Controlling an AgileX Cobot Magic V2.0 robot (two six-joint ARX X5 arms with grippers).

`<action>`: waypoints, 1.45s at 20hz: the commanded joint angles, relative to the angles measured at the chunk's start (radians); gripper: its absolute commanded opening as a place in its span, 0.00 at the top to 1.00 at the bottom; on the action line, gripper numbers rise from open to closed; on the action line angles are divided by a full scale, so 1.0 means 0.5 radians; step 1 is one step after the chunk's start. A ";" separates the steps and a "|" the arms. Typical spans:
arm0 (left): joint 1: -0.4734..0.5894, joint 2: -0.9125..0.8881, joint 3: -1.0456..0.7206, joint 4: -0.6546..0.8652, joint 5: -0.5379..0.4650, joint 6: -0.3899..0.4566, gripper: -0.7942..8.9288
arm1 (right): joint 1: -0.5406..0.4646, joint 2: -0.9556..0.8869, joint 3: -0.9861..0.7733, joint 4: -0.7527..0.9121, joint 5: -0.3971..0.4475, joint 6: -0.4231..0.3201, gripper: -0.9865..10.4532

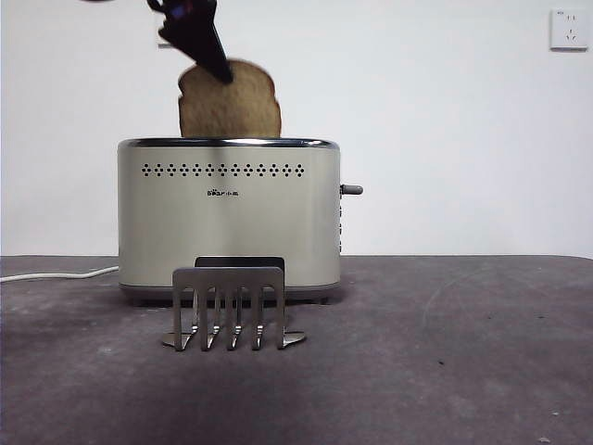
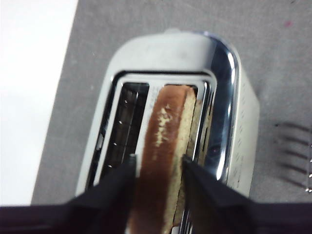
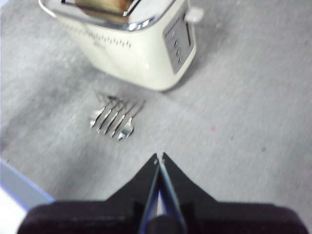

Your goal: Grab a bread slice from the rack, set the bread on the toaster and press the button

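The slice of bread (image 1: 230,107) stands upright in a slot of the cream toaster (image 1: 227,222), its rounded top half sticking out. My left gripper (image 1: 222,72) comes down from above and is shut on the slice's crust; in the left wrist view the gripper (image 2: 160,163) has a jaw on each side of the slice (image 2: 165,141). The grey rack (image 1: 229,306) stands empty in front of the toaster. The button (image 1: 352,189) sticks out of the toaster's right end. My right gripper (image 3: 160,157) is shut and empty above the table, short of the rack (image 3: 113,117).
A white cable (image 1: 56,274) runs along the table from the toaster's left side. A wall socket (image 1: 568,28) is at the upper right. The toaster's second slot (image 2: 124,122) beside the bread is empty.
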 commanded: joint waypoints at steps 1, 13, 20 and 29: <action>0.005 0.015 -0.025 0.044 -0.005 -0.111 0.65 | 0.005 0.049 -0.002 0.085 -0.005 -0.014 0.92; 0.002 -0.330 0.088 -0.082 -0.005 -1.081 0.65 | 0.028 0.656 -0.001 1.132 -0.428 0.462 0.92; 0.002 -0.781 0.088 -0.494 0.092 -1.523 0.66 | 0.073 1.276 0.142 1.656 -0.527 0.772 0.92; -0.004 -0.914 0.088 -0.705 0.499 -1.568 0.66 | 0.169 1.801 0.542 1.673 -0.523 0.771 0.92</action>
